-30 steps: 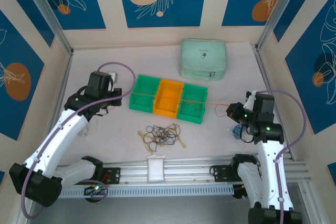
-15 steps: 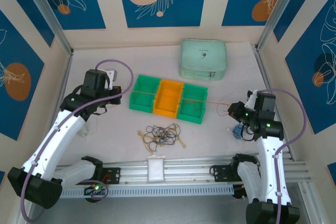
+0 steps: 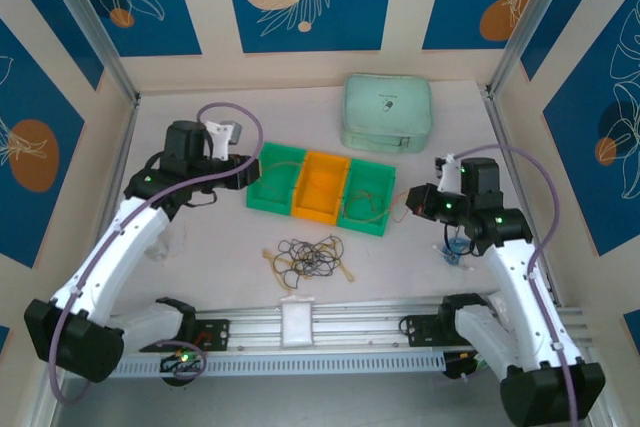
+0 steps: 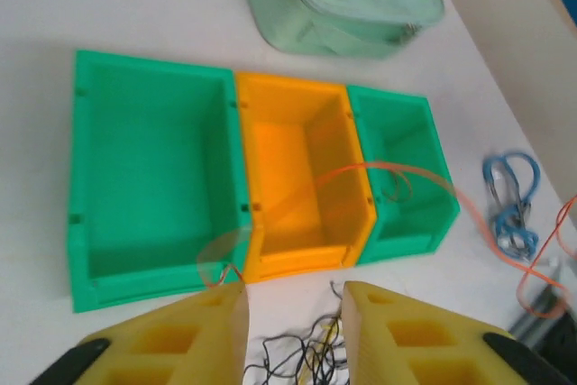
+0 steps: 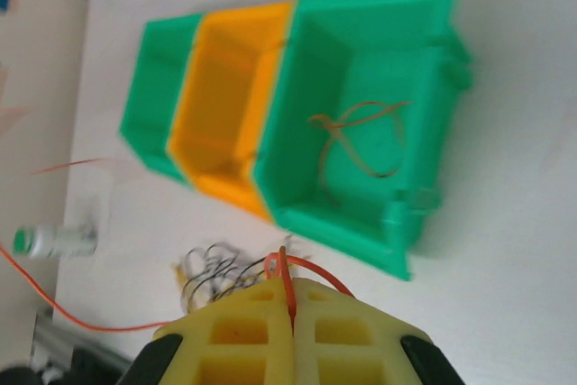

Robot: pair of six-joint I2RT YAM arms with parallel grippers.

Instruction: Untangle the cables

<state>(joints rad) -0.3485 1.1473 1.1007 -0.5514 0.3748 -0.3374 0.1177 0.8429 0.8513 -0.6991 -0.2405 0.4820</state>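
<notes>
A tangle of thin black and yellow cables [image 3: 310, 259] lies on the table in front of the bins, also seen past my fingers [image 4: 306, 353]. A red-orange cable [image 3: 385, 215] sags slack across the bins [image 4: 388, 167]. My right gripper [image 3: 413, 205] is shut on one end of it, and the strand loops out between the closed jaws [image 5: 288, 277]. My left gripper [image 3: 252, 165] hovers at the left green bin with its jaws apart [image 4: 293, 299]. The cable's blurred other end is by the left fingertip [image 4: 225, 295]. A brownish loop [image 5: 361, 137] rests in the right green bin.
Three joined bins stand mid-table: green [image 3: 258, 190], orange [image 3: 310, 212], green [image 3: 378, 225]. A mint zip pouch [image 3: 388, 112] lies behind them. Blue cable loops [image 4: 509, 205] sit on the table below my right arm. A small white bottle [image 5: 54, 241] lies at the left.
My left gripper has opened and the taut red-orange cable has gone slack over the bins. My right gripper has moved left toward the bins, still holding its end.
</notes>
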